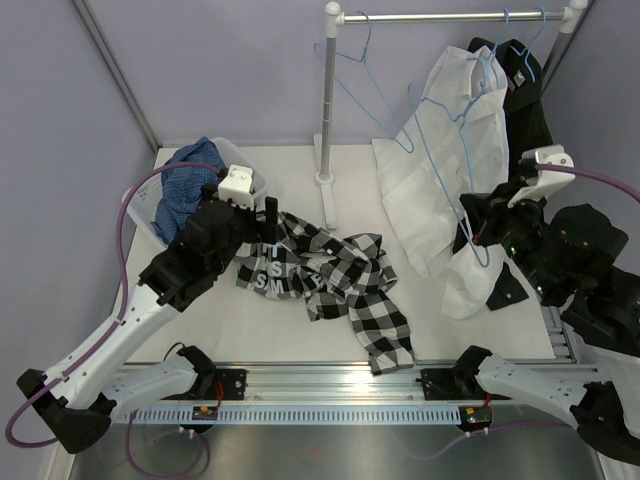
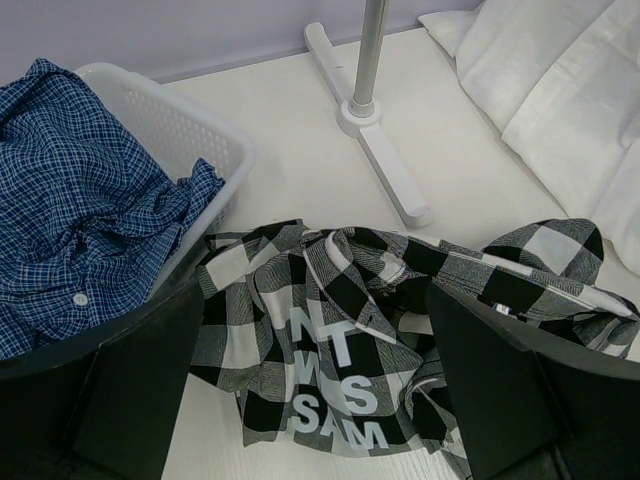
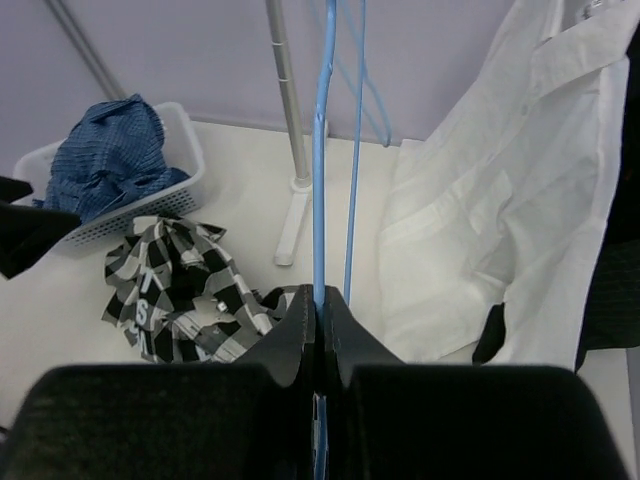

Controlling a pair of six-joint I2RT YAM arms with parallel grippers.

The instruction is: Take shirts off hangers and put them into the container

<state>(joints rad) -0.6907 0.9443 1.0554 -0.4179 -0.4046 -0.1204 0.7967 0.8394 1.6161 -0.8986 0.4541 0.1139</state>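
The right tool (image 3: 318,322) is pinched together on the thin wire of a light-blue hanger (image 3: 320,150), right of the rack pole (image 1: 328,110), where the white shirt (image 1: 440,170) and black shirt (image 1: 525,110) hang. A hard pull could bend the wire, tip the rack, or let the white shirt slide to the surface instead of the basket (image 2: 165,115). That basket, left of the pole, holds only the blue small-check shirt (image 1: 185,190). The left tool (image 2: 320,400) hangs spread wide over the black-and-white checked shirt (image 1: 335,275), heaped in front of the pole's foot. Pinching one fold could leave cloth trailing or snagged on the foot.
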